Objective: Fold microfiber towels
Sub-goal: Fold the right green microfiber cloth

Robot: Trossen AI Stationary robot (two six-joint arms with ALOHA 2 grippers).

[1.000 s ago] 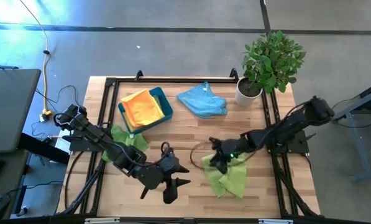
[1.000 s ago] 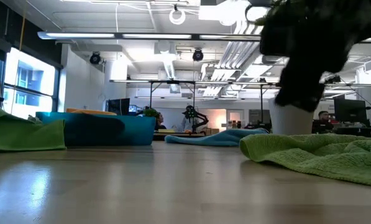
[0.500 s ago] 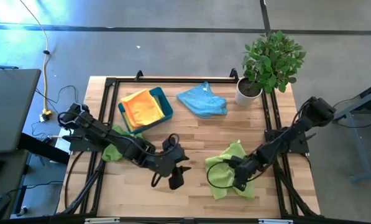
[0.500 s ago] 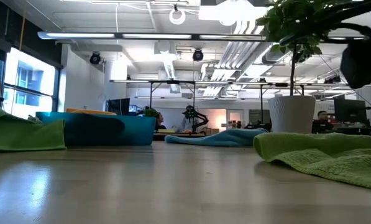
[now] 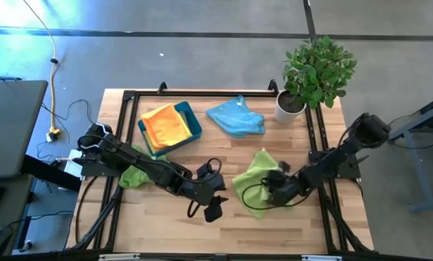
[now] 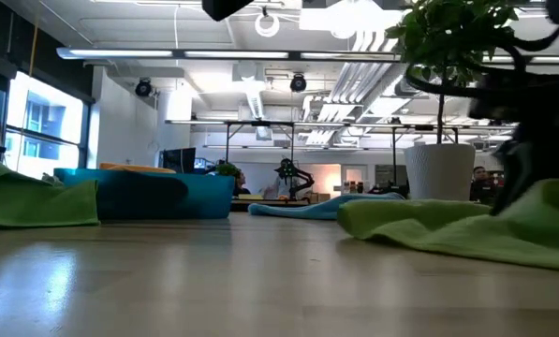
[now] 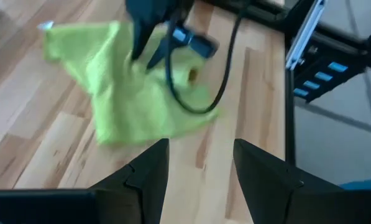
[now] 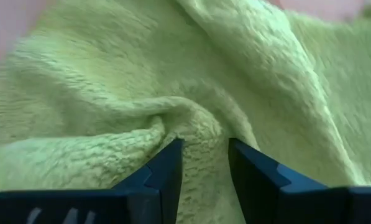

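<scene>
A lime green towel (image 5: 254, 181) lies crumpled on the table right of centre; it also shows in the low view (image 6: 429, 225) and the left wrist view (image 7: 129, 93). My right gripper (image 5: 275, 191) is down on its right part, part open on the cloth. My left gripper (image 5: 213, 207) is open and empty just left of this towel, fingers (image 7: 149, 177) apart over bare wood. A second lime green towel (image 5: 138, 174) lies under my left arm. A light blue towel (image 5: 236, 116) lies crumpled at the far middle. Yellow and orange towels (image 5: 164, 125) lie in a teal tray (image 5: 194, 125). My right gripper presses on the lime green towel (image 8: 194, 134) with its two fingers (image 8: 166, 171) apart. It comes slanting down from the table's right side. The rest of the towel lies slack on the table; its right part (image 6: 541, 201) rises toward the gripper.
A potted plant (image 5: 314, 69) in a white pot (image 6: 438, 170) stands at the far right corner. A black frame rail (image 5: 201, 93) runs round the tabletop. Bare wood (image 5: 165, 225) shows along the near edge.
My right gripper went toward the near right, then back toward the far edge, on the lime green towel; the towel has shifted and bunched toward the far edge, one corner now pointing far. My left gripper has moved toward the table's right, toward that towel.
</scene>
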